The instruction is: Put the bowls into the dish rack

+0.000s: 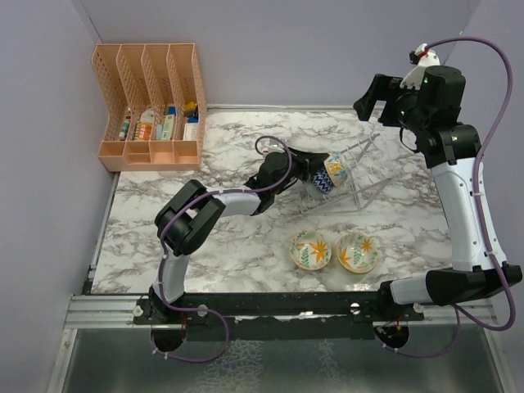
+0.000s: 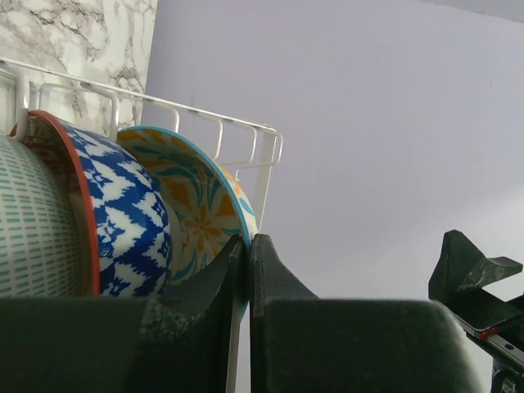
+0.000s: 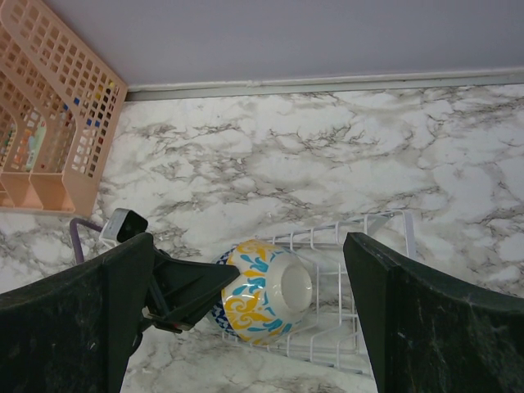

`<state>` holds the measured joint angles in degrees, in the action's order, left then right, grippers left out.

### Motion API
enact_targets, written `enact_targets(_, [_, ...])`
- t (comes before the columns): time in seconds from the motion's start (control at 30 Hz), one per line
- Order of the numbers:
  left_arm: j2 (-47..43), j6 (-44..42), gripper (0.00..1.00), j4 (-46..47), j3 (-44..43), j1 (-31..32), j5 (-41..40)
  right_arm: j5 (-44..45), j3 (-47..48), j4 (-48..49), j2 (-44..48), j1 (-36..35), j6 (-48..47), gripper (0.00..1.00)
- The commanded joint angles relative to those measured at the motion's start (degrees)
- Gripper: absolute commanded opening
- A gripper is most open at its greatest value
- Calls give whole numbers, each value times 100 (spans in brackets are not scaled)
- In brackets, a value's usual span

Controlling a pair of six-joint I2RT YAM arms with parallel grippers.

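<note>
Fingers (image 2: 274, 282) of your left gripper (image 2: 250, 250) are clamped on the rim of the yellow bowl (image 2: 201, 217), which stands on edge in the dish rack (image 2: 217, 123). Your right gripper (image 3: 250, 246) hangs spread wide, holding nothing.

Nearest your bases, at 6 o'clock from the rack, one loose bowl (image 1: 311, 250) and a second loose bowl (image 1: 358, 252) sit upright on the marble table (image 1: 237, 262), just beside each other. Farther out is the rack, with the left gripper at its 9 o'clock side. Beyond it, toward 1 o'clock, is the raised right gripper.

By my reading you are a little past halfway: two bowls are seated, a third is placed but not let go, and two are left to fetch.

The left wrist view best shows the seated pair, a blue-patterned bowl (image 2: 131, 213) next to the yellow one and a teal-dashed bowl (image 2: 33, 221) beyond that. From above, the blue one shows plainly and the other in part. Only the top view shows the loose pair. The right wrist view alone shows the yellow bowl's white foot.
</note>
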<state>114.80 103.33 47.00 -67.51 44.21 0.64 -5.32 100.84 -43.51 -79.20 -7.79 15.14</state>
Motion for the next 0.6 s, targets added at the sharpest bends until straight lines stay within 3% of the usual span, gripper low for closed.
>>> enact_targets(0.0, [-34,-46,7,-8,-411,-9,260,-31,-72,178,-19,23,-93,99])
enact_targets(0.23, [-123,-66,15,-218,-379,-10,363,-19,-98,176,9,23,-96,99])
enact_targets(0.33, [-181,-87,26,-278,-341,-11,400,-17,-116,176,21,25,-96,99])
enact_targets(0.47, [-313,-123,27,-346,-193,-13,371,-38,-151,185,29,24,-84,99])
enact_targets(0.57, [-405,-140,46,-394,-105,-8,360,-65,-169,193,51,24,-65,99])
